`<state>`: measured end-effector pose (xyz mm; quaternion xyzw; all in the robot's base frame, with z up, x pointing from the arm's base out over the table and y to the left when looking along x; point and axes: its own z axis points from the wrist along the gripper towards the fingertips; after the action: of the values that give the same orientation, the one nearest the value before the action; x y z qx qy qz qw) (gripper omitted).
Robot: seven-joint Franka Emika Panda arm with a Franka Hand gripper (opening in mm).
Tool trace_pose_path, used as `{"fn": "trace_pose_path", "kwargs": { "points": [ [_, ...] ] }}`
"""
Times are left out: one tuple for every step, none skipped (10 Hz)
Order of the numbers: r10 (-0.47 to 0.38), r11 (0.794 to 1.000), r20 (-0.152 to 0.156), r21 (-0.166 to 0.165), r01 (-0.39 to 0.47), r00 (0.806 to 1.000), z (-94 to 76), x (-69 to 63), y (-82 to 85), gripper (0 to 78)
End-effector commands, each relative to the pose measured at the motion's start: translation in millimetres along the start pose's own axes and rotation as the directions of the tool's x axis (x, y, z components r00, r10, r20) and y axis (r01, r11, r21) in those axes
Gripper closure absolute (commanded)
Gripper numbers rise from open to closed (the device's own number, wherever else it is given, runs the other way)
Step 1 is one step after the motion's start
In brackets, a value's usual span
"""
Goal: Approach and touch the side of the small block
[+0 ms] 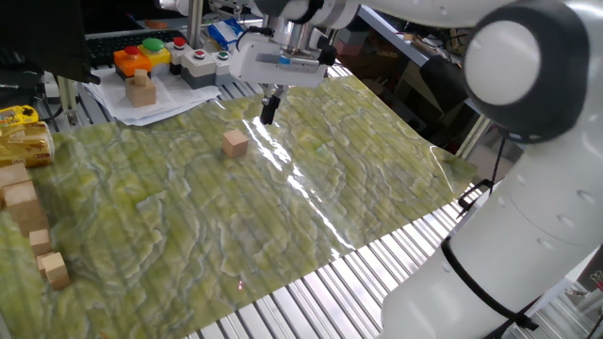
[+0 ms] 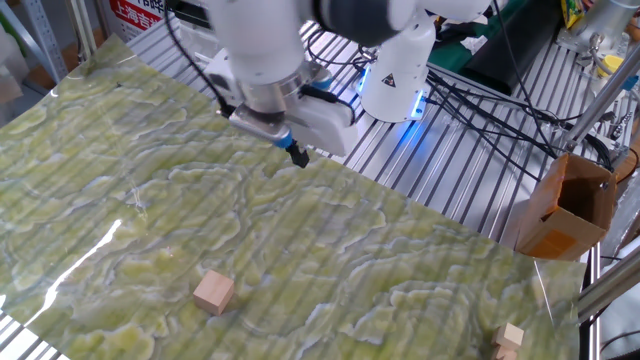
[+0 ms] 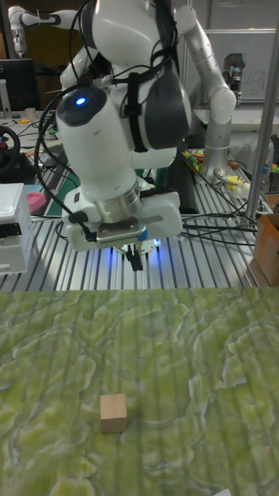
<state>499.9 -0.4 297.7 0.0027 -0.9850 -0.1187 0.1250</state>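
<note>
The small block (image 1: 235, 143) is a plain tan wooden cube lying alone on the green-patterned mat (image 1: 311, 198). It also shows near the mat's front in the other fixed view (image 2: 213, 293) and in the tall view (image 3: 113, 412). My gripper (image 1: 268, 115) hangs tilted over the mat's far edge, a short way beyond and to the right of the block, not touching it. Its dark fingers are shut together with nothing between them (image 2: 299, 158) (image 3: 136, 263).
A two-tier stack of tan blocks (image 1: 141, 89) stands on papers by a button box (image 1: 141, 55). Several tan blocks (image 1: 28, 221) cluster at the mat's left edge. A cardboard box (image 2: 565, 205) and cables lie beside the robot base (image 2: 395, 80).
</note>
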Motion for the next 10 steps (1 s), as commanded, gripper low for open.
{"fn": "trace_pose_path", "kwargs": {
  "points": [
    [-0.032, 0.999, 0.000, 0.032, 0.032, 0.999, -12.1, -18.9, -3.1, 77.6],
    [-0.036, 0.999, -0.002, 0.030, 0.036, 0.999, -16.8, -24.3, -4.6, 77.6],
    [-0.048, 0.999, 0.002, 0.024, 0.048, 0.999, -25.4, -34.9, -10.6, 77.6],
    [-0.053, 0.998, 0.004, 0.028, 0.052, 0.999, -31.1, -43.6, -15.1, 77.6],
    [-0.054, 0.998, 0.003, 0.030, 0.054, 0.999, -33.7, -47.4, -16.9, 77.6],
    [-0.051, 0.997, 0.004, 0.049, 0.051, 0.999, -42.1, -58.7, -22.4, 77.6],
    [-0.053, 0.996, 0.006, 0.074, 0.052, 0.999, -45.7, -63.1, -25.0, 77.6],
    [-0.065, 0.994, 0.014, 0.090, 0.063, 0.998, -47.4, -65.2, -26.3, 77.6],
    [-0.076, 0.990, 0.023, 0.122, 0.073, 0.997, -48.8, -67.4, -27.7, 77.6],
    [-0.079, 0.988, 0.025, 0.133, 0.075, 0.997, -49.7, -69.0, -28.3, 77.6]
  ]
}}
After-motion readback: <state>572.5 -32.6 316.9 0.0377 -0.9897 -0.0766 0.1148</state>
